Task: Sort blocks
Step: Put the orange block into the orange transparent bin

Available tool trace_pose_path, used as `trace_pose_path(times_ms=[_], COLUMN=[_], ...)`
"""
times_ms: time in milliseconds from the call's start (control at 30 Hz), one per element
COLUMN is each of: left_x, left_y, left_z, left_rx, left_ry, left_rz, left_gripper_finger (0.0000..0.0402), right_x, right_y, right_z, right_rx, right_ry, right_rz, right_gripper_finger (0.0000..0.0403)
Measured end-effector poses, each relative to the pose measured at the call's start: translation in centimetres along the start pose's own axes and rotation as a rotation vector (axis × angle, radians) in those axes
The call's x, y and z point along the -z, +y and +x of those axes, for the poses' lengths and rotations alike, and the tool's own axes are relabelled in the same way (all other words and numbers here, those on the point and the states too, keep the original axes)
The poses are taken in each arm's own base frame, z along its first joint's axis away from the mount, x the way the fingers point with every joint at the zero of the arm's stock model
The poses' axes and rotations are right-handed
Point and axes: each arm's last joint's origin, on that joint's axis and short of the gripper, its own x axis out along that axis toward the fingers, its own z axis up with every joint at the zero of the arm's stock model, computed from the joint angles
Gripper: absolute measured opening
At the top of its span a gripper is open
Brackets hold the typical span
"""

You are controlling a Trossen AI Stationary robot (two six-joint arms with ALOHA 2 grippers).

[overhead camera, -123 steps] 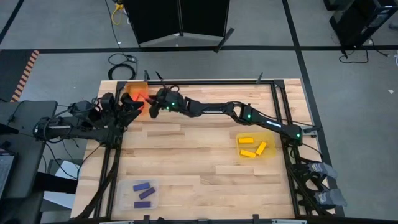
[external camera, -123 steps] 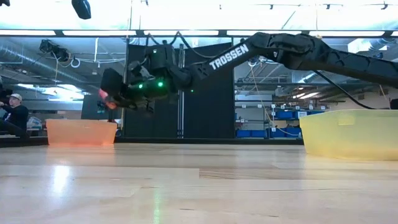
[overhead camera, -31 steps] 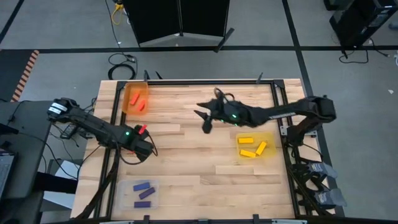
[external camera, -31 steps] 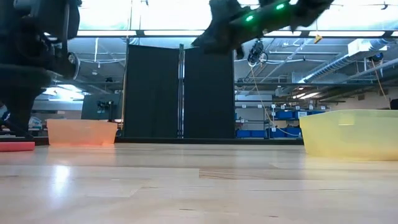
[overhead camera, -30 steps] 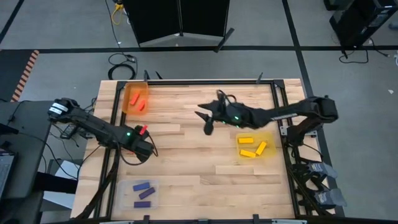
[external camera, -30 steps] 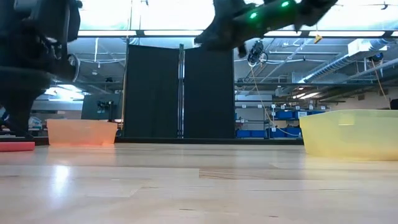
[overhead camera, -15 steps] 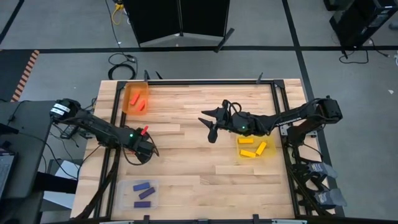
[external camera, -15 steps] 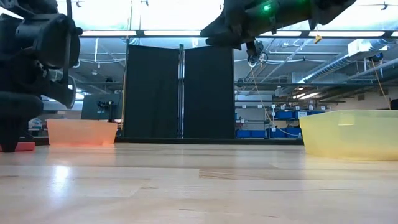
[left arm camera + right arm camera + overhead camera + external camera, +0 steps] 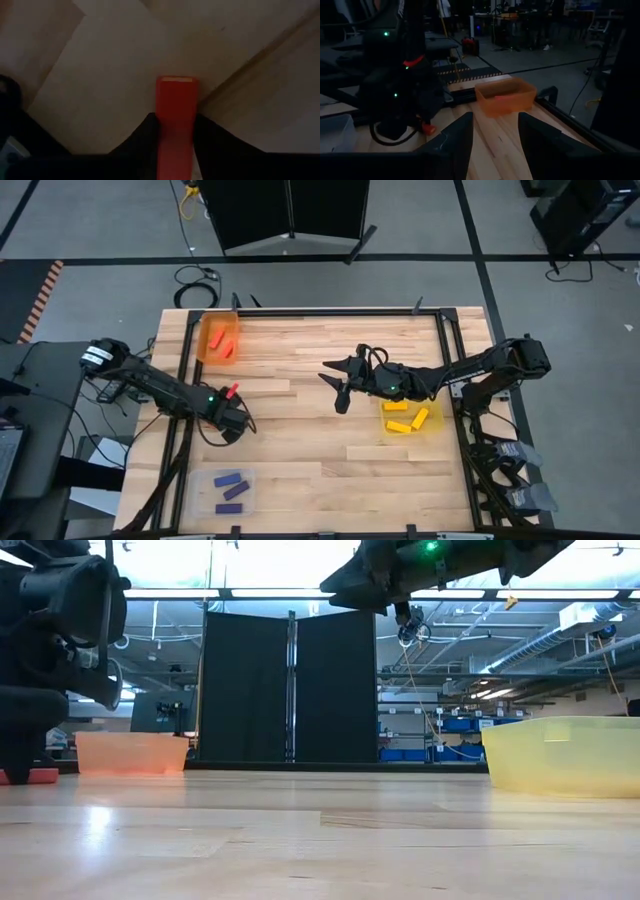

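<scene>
A red block [image 9: 232,391] lies on the wood near the table's left edge, and my left gripper [image 9: 229,398] is down on it and shut on it. In the left wrist view the red block [image 9: 176,100] sticks out forward between my two fingers. My right gripper [image 9: 334,388] hangs open, high over the table's middle, and touches nothing; it shows at the top of the low view [image 9: 362,580]. Two more red blocks [image 9: 222,340] lie in the orange tray [image 9: 208,350]. Three yellow blocks [image 9: 402,418] lie in the yellow tray [image 9: 436,426], three purple ones [image 9: 231,486] in the clear tray [image 9: 205,502]. My left gripper pinches the red block between its two fingers [image 9: 146,134] on the block's long sides [image 9: 161,120], coming from above. The block's far end [image 9: 176,80] reaches out past the fingertips. In the low view the block [image 9: 38,776] rests flat on the table.
The orange tray sits at the far left corner, the yellow tray by the right edge, the clear tray at the near left corner. Bare wood lies between them across the middle and the near right part of the table [image 9: 330,460]. A black frame rail [image 9: 182,430] runs along the left edge.
My left gripper has come down over the red block, which now lies flat on the table. My right arm has drawn back toward the table's right edge and slightly toward the near edge, staying high.
</scene>
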Motion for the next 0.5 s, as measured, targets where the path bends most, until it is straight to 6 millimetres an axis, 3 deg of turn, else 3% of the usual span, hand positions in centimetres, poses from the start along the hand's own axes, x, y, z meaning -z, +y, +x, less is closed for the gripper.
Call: trace_pose_path(times_ms=[100, 233, 367, 500], left_x=[-0.8, -2.6, -5.1, -7.4], left_y=[-0.2, -0.1, 1.3, 4.0], left_z=[-1.3, -4.6, -7.7, -9.2], left_rx=[-0.041, -0.029, -0.041, -0.114], left_ry=[-0.143, -0.344, -0.514, -0.589], left_rz=[-0.014, -0.074, -0.178, -0.301], left_gripper_finger=[0.0096, 0.0096, 0.0096, 0.0096], right_x=[0.0, -0.1, -0.2, -0.4], right_y=[0.0, 0.0, 0.0, 0.2], right_z=[0.0, 0.0, 0.0, 0.0], right_rx=[0.0, -0.001, -0.003, -0.008], right_ry=[-0.001, -0.009, -0.026, -0.042], right_rz=[0.0, 0.003, 0.004, 0.011], right_gripper_finger=[0.0168, 0.0168, 0.0168, 0.0168])
